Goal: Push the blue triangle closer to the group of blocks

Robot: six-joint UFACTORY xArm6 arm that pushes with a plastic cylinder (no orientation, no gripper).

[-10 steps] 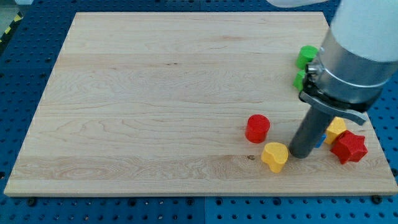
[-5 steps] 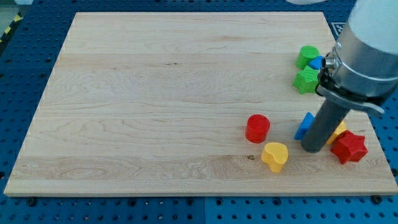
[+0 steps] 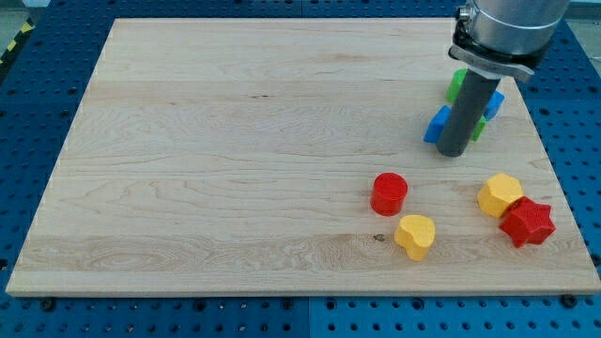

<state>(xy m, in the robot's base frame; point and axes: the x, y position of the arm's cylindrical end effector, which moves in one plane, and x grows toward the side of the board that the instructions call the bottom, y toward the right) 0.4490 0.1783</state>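
The blue triangle [image 3: 437,125] lies at the view's right, just left of the rod and touching it. My tip [image 3: 454,151] rests on the board at the triangle's lower right. Behind the rod sit a green block [image 3: 456,85], partly hidden, another green block [image 3: 479,127] and a second blue block [image 3: 492,102]. A red cylinder [image 3: 389,193] and a yellow heart-shaped block [image 3: 415,235] lie below, toward the view's bottom.
A yellow hexagon block [image 3: 499,194] and a red star block [image 3: 526,222] sit at the view's lower right, near the wooden board's [image 3: 235,141] right edge. The board lies on a blue perforated table [image 3: 14,113].
The rod has moved toward the view's top, from beside the yellow heart and hexagon up to the green blocks. The blue triangle has moved up with it.
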